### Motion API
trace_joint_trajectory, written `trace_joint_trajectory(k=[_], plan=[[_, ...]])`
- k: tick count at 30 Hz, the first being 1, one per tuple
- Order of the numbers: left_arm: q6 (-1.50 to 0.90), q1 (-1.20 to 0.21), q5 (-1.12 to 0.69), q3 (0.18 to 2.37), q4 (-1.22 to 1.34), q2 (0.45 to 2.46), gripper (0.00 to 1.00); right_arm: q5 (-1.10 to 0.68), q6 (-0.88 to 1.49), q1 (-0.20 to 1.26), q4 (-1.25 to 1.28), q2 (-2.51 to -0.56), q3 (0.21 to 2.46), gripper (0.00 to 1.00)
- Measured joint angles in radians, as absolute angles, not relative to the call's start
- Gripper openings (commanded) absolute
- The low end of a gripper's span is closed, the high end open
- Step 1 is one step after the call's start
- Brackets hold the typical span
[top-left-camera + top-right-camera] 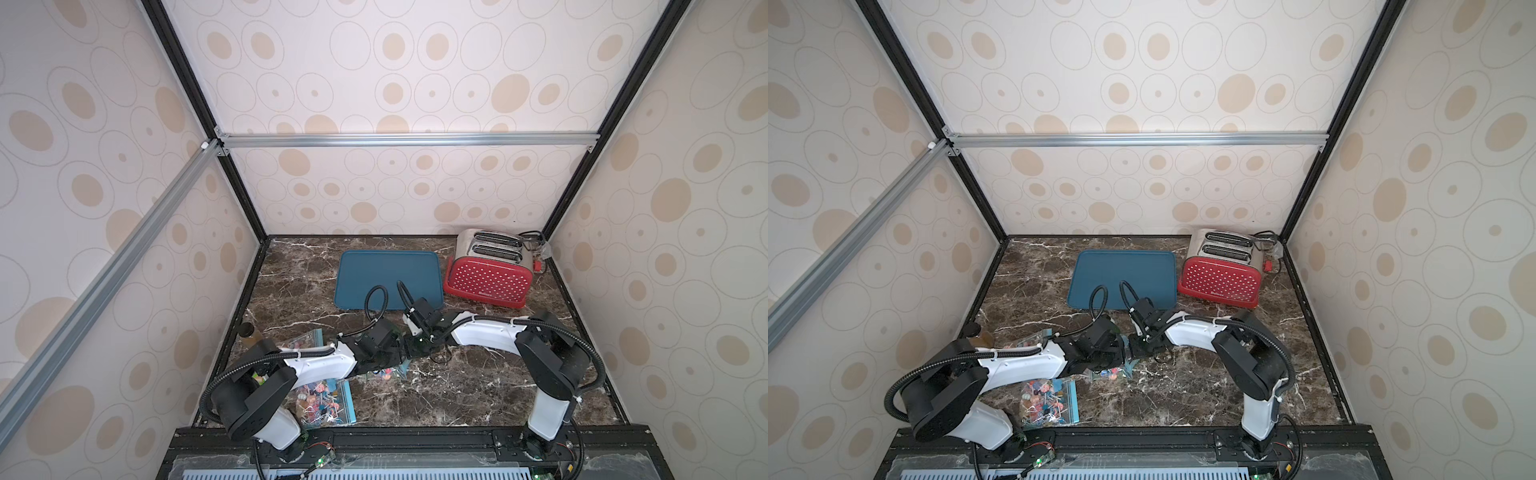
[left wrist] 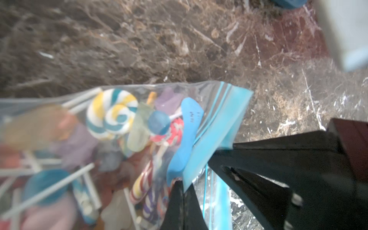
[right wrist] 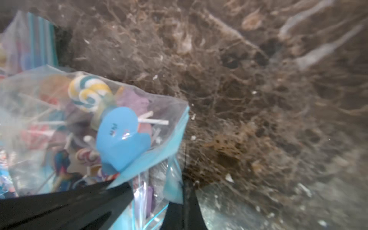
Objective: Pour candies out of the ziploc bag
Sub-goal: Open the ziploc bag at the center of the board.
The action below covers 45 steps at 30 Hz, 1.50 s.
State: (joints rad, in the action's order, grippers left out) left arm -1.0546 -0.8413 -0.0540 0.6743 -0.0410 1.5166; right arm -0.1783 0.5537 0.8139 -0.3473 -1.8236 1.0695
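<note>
**Ziploc bag** (image 2: 103,151) on the marble top (image 1: 457,382), just in front of the blue tray (image 1: 374,274), with the candies (image 2: 112,113) inside. Its blue zip strip (image 2: 225,111) lies at the fingers of both arms, which are equally near. The bag's body trails away toward the robot's left. Left gripper (image 2: 195,171) and right gripper (image 3: 157,185) are each pinched tight on that strip. The blurred wrist views do not settle whether the seal has parted. Pulling the mouth apart seems the step in hand.

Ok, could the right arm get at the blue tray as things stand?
Probably, once it lets go: the right claw is shut on the zip edge of the ziploc bag. The blue tray lies just past its wrist, with nothing in between.
</note>
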Motion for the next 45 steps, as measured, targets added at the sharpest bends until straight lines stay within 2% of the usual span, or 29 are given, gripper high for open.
trace_joint_trajectory(k=[8, 20, 30, 32, 35, 37, 45], plan=[[-1.066, -0.849, -0.039, 0.681, -0.049, 1.516, 0.00, -0.148, 0.548, 0.824, -0.368, -1.825, 1.079, 0.00], [-1.005, -0.849, -0.052, 0.828, -0.229, 1.404, 0.00, -0.104, 0.533, 0.824, -0.461, -1.772, 1.075, 0.00], [-0.954, -0.850, -0.062, 0.837, -0.327, 1.370, 0.00, -0.021, 0.533, 0.824, -0.551, -1.698, 1.060, 0.00], [-0.941, -0.850, -0.072, 0.847, -0.334, 1.373, 0.00, -0.004, 0.534, 0.824, -0.569, -1.691, 1.060, 0.08], [-0.920, -0.850, -0.096, 0.881, -0.334, 1.404, 0.00, 0.009, 0.545, 0.824, -0.592, -1.676, 1.060, 0.27], [-0.905, -0.850, -0.116, 0.909, -0.333, 1.434, 0.00, 0.015, 0.547, 0.823, -0.611, -1.660, 1.060, 0.34], [-0.859, -0.854, -0.195, 0.983, -0.323, 1.525, 0.00, 0.017, 0.570, 0.799, -0.657, -1.546, 1.060, 0.40]])
